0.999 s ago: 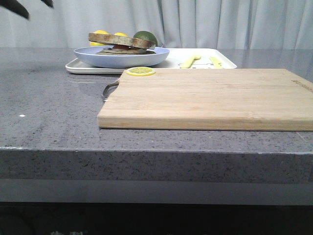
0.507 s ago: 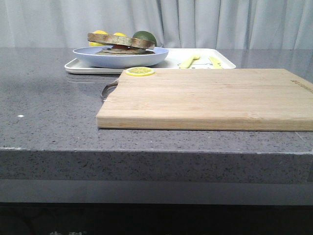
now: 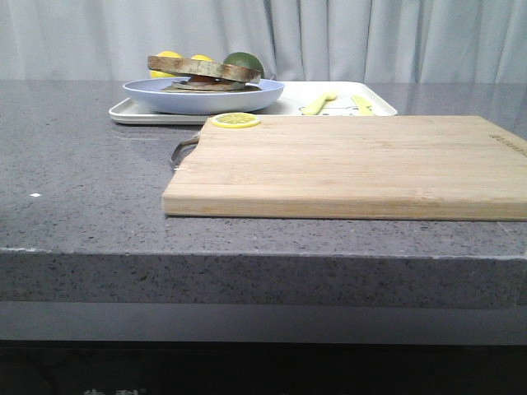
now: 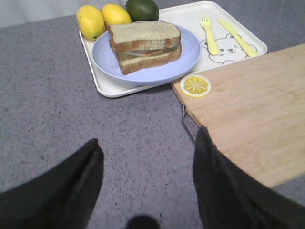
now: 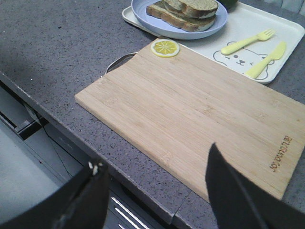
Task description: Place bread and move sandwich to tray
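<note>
Two pincers, left [image 4: 147,191] and right [image 5: 157,195], gaping empty over the worktop [image 3: 82,156], well apart from the sandwich [image 4: 145,45] already seated on the tray [image 4: 190,19], evidently finished.

Quick count: two lemons [image 4: 90,21] [image 4: 116,14], one avocado [image 4: 142,9], one lemon slice [image 4: 195,86], one fork [image 4: 208,33], one knife [image 4: 237,36], one cutting board [image 3: 354,164].
</note>
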`<state>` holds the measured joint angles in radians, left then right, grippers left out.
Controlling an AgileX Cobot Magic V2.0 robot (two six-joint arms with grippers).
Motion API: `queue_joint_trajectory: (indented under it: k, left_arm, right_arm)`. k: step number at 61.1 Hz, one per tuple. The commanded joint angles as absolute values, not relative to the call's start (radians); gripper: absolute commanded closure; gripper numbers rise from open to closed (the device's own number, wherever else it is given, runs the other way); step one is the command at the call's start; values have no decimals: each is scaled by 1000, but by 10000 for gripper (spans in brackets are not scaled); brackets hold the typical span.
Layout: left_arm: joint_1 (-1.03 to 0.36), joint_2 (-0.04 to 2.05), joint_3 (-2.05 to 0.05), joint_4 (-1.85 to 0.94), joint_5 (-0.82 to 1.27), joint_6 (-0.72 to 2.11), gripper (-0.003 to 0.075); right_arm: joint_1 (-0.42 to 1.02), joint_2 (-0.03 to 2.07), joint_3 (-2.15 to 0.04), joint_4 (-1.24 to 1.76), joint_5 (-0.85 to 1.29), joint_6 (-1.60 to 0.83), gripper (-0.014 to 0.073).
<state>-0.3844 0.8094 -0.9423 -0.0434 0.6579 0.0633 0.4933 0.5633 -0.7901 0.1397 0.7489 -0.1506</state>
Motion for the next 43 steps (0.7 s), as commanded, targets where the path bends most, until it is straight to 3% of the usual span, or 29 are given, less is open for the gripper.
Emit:
queue_joint_trajectory:
  k: [1, 23, 43]
  left_arm:
    - [-393, 722, -889, -44, 566, 66, 307]
    - [-393, 423, -661, -41, 588, 66, 307]
    - [-393, 357, -633, 16, 615, 66, 308]
  right_arm:
    - [494, 564, -817, 137, 675, -149, 127]
    - [494, 564, -817, 137, 673, -149, 127]
    - [494, 564, -817, 137, 662, -149, 127]
